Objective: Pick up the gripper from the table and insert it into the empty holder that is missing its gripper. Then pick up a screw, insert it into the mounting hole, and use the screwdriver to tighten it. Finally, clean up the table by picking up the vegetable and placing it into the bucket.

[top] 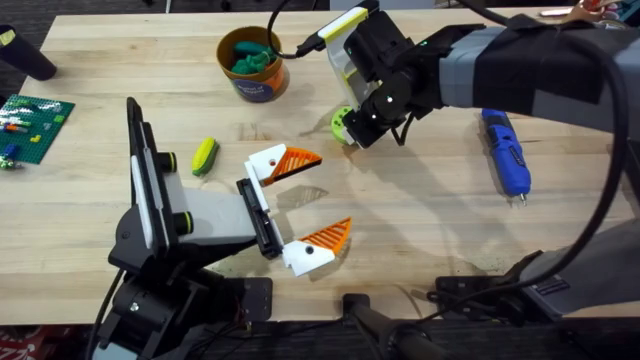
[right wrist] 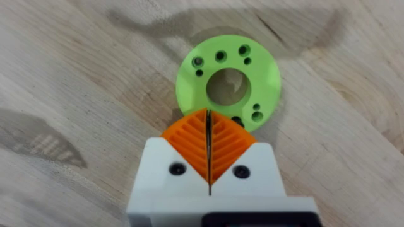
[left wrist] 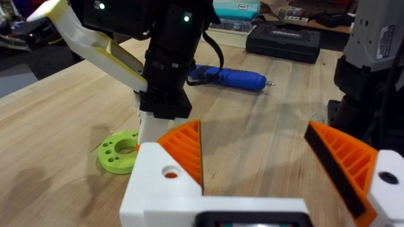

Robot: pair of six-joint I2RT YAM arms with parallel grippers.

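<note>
I have the right hand (top: 352,130) lowered right of centre in the upper half of the overhead frame, its orange pads (right wrist: 208,142) clenched flat against each other with nothing between them, their tips at the near rim of the lime-green gripper (right wrist: 228,83). That piece lies flat on the worktop (top: 420,220), a disc with a round central hole and small holes around it. My left hand (top: 307,205) rests low at centre frame, released, its two orange-and-white fingers (top: 283,163) spread wide apart. The vegetable (top: 204,156) lies left of it, near the left arm's wrist. The bucket (top: 255,62) stands at upper centre with green pieces inside. The screwdriver (top: 505,152) lies at the right, well apart from both hands.
</note>
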